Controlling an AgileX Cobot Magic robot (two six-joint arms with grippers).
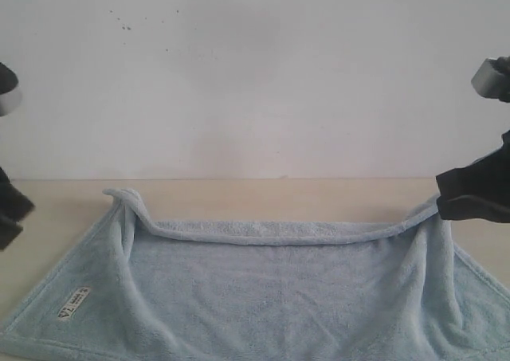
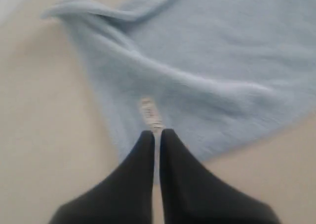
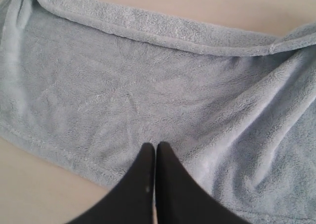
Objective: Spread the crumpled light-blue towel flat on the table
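Black left claw (image 2: pixel 156 133), right claw (image 3: pixel 156 145), closed, hovering

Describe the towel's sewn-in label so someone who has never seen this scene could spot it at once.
Start at the beige table and the light-blue towel lying on it. Go to the towel's corner at the lower left of the exterior view: the label sits just inside the hem. It is the only white, printed patch on the plain blue cloth.
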